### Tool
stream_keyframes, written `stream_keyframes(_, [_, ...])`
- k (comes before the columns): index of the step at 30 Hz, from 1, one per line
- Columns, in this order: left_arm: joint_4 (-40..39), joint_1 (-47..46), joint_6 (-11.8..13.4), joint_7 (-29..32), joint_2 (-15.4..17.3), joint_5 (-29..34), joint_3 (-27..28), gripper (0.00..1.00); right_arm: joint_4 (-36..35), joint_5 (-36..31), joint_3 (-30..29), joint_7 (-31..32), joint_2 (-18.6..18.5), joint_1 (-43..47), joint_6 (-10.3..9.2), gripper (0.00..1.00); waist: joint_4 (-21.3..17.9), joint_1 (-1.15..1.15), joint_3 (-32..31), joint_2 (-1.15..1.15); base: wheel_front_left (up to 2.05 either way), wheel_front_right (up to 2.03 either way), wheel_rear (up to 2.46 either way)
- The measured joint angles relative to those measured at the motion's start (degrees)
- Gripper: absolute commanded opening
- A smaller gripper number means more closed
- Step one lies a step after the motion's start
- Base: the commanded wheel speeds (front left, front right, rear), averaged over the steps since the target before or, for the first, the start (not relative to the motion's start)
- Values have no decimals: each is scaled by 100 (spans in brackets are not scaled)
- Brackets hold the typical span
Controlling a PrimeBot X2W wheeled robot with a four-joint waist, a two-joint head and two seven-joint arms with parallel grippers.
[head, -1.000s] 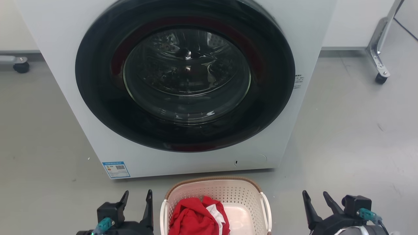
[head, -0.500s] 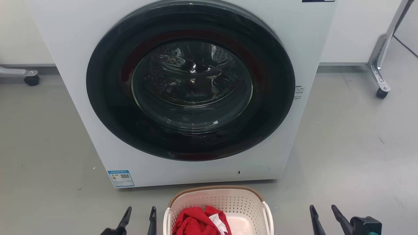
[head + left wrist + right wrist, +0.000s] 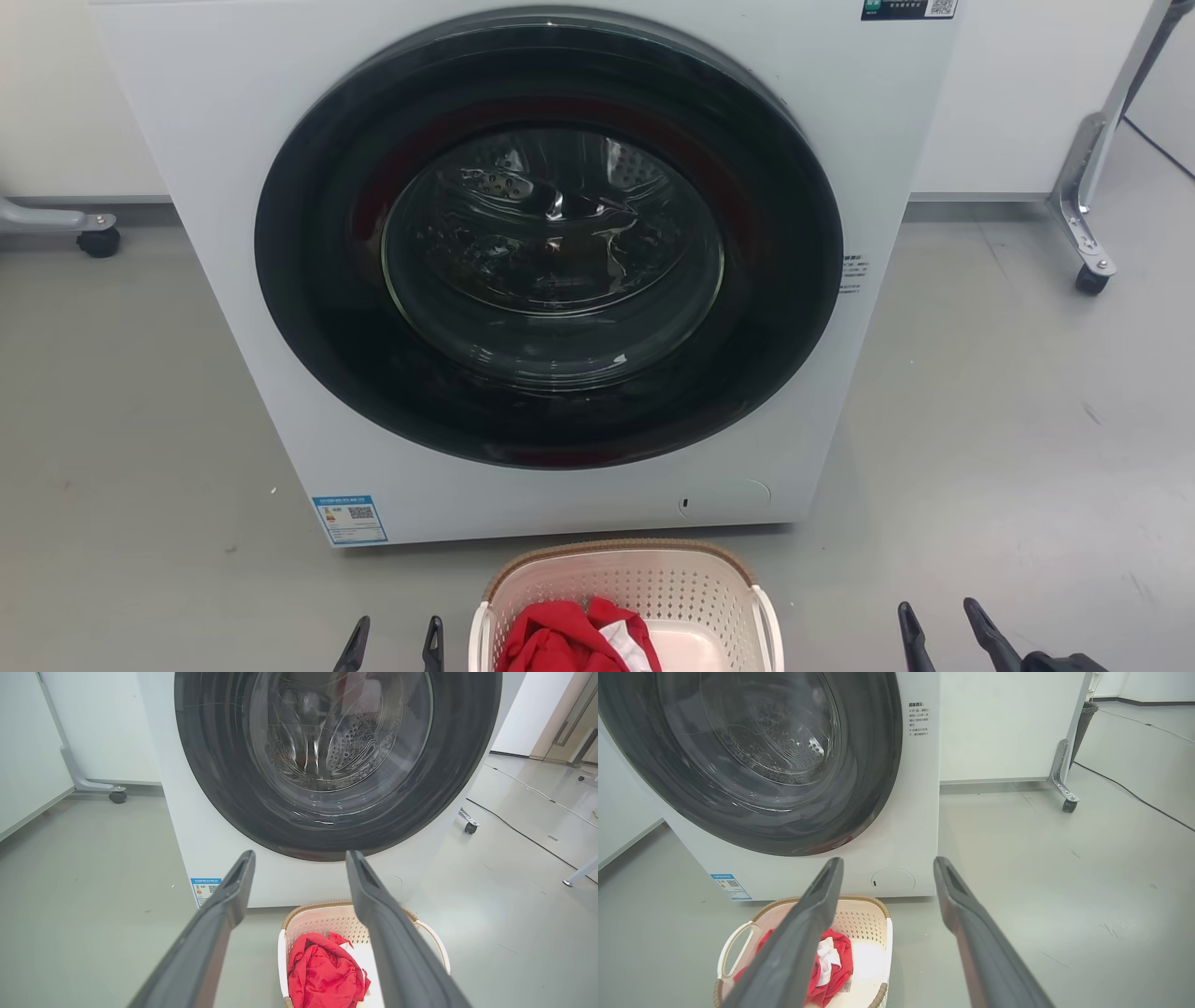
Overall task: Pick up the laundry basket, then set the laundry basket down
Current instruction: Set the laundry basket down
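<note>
The laundry basket stands on the floor just before the washer, cream-white with perforated walls and a brown rim. Red and white clothes lie in it. In the left wrist view the laundry basket sits low between my fingers, and in the right wrist view the laundry basket lies at the lower left. My left gripper is open at the basket's left side, apart from it. Further off to the basket's right, my right gripper is also open. Neither holds anything.
A white front-loading washer with a shut dark round door stands directly behind the basket. Wheeled metal frame legs stand at the far left and far right. A black cable runs across the grey floor to the right.
The camera has tilted up, so the washer and basket sit lower in the picture. Both grippers show less at the bottom edge; their fingers stay open.
</note>
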Motion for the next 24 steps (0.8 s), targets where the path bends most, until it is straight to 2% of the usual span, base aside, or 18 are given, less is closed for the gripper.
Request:
stream_keyframes(8, [-172,172,18,0,-26,74,136,100,-455,-118,-71,0,-37,227,-51,100,-26,0,-16,0,0,0,0])
stream_keyframes(24, [-300,268,51,2,-101,199,305,100,-818,-311,-224,0,-37,414,-101,100,-56,0,32,0,0,0,0])
